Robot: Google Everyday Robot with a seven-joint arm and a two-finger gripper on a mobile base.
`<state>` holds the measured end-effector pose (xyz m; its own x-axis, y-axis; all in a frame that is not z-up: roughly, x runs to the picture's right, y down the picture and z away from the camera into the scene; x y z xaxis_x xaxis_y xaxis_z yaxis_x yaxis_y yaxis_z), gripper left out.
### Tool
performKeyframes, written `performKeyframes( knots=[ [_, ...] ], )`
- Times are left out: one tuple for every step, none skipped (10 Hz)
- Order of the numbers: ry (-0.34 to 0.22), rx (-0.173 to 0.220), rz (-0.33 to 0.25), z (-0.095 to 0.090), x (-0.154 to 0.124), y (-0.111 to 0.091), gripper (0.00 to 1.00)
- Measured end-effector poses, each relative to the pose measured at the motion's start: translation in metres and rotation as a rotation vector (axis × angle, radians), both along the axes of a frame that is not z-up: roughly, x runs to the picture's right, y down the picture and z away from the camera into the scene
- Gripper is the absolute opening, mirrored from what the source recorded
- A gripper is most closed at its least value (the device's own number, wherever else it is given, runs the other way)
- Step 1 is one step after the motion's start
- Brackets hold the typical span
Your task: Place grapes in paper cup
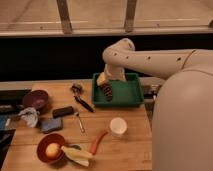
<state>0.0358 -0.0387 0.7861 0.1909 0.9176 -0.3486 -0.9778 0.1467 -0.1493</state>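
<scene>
The grapes (107,92), a small dark reddish-purple bunch, lie in the left part of the green tray (129,93) at the back of the wooden table. My gripper (103,80) hangs from the white arm (150,60) right above the bunch, at the tray's left end. The white paper cup (118,126) stands upright on the table in front of the tray, apart from the gripper.
An orange carrot (97,142) lies left of the cup. A dark red bowl (50,149) with a yellow fruit and a banana (75,153) sit front left. Another dark red bowl (36,99), a cloth, a blue sponge (51,124) and utensils (80,97) are on the left.
</scene>
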Motion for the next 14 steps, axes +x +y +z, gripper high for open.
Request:
performKeyframes(
  knots=[
    [-0.002,-0.006,-0.003,0.000,-0.003,0.002,0.80],
    [-0.001,-0.020,-0.010,0.001,-0.004,0.007,0.80],
    [-0.011,-0.027,-0.018,0.007,-0.006,0.012,0.80],
    [-0.029,-0.031,-0.030,0.016,-0.009,0.012,0.80],
    [-0.046,-0.040,-0.042,0.030,-0.015,0.010,0.80],
    [-0.060,-0.051,-0.050,0.043,-0.021,0.008,0.80],
    [-0.064,-0.062,-0.052,0.057,-0.019,0.005,0.80],
    [-0.064,-0.072,-0.047,0.070,-0.015,0.003,0.80],
    [-0.063,-0.085,-0.038,0.084,-0.011,0.000,0.80],
    [-0.064,-0.103,-0.023,0.097,-0.008,0.001,0.80],
    [-0.060,-0.123,-0.009,0.107,-0.002,0.004,0.80],
    [-0.058,-0.137,0.010,0.116,0.004,0.005,0.80],
    [-0.057,-0.138,0.012,0.116,0.005,0.005,0.80],
    [-0.057,-0.138,0.011,0.116,0.004,0.005,0.80]
  ],
)
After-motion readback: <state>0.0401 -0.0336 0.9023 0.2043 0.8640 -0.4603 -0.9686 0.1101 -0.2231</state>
